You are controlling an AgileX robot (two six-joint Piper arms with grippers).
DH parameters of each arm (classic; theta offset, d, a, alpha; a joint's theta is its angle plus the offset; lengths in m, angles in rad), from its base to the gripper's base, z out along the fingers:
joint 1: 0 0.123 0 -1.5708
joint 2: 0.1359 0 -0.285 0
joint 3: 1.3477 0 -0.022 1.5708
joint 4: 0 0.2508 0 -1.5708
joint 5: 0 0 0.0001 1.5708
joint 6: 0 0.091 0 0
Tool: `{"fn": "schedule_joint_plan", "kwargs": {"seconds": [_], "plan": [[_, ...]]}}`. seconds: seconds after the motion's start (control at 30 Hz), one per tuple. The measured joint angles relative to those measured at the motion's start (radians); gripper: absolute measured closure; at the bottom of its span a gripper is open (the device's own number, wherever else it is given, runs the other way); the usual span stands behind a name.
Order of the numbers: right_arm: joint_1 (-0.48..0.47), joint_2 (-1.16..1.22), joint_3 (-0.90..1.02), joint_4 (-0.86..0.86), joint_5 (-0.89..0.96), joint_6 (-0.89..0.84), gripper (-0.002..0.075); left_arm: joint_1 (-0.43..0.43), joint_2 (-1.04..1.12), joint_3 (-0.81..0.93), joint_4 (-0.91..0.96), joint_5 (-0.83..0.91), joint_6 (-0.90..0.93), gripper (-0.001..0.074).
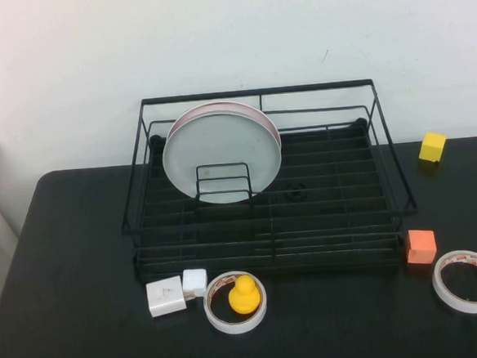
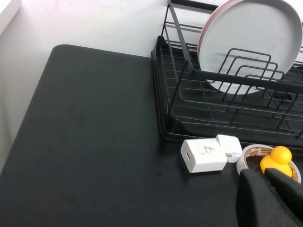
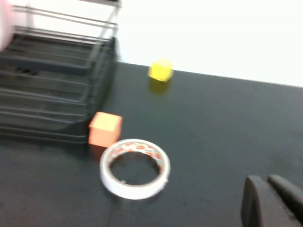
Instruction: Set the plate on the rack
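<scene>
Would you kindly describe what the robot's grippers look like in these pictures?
Only fingertips show, in the wrist views. The left gripper has two matte black, rounded fingers pressed together; the right gripper looks the same, black and blunt. No cables, markings or arm links are visible.

- I see one black rack [image 1: 266,195].
- Two plates stand in it: one grey-white plate [image 1: 220,154], and one pinkish plate [image 1: 254,111] right behind it.
- Two rolls of tape: one near my left side [image 1: 236,303], one near my right side [image 1: 468,281].
- One yellow toy duck [image 1: 245,294].
- Two white chargers: a big one [image 1: 166,296] and a small one [image 1: 195,282].
- One orange block [image 1: 421,246].
- One yellow block [image 1: 433,146].
- My two grippers: left gripper [image 2: 265,187] and right gripper [image 3: 270,196], both with fingers pressed together.
</scene>
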Motion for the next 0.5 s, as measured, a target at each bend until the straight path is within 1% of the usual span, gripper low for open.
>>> {"fn": "schedule_joint_plan", "kwargs": {"seconds": [0.07,0.13,0.5], "plan": [[-0.003,0.000,-0.002,-0.059,0.010,0.075,0.0728,0.000,0.000,0.000,0.000,0.000,-0.004,0.0736],[-0.003,0.000,-0.005,-0.083,0.016,0.108,0.0728,0.000,0.000,0.000,0.000,0.000,-0.004,0.0736],[-0.011,0.000,-0.005,-0.101,0.023,0.132,0.0728,0.000,0.000,0.000,0.000,0.000,-0.004,0.0736]]}}
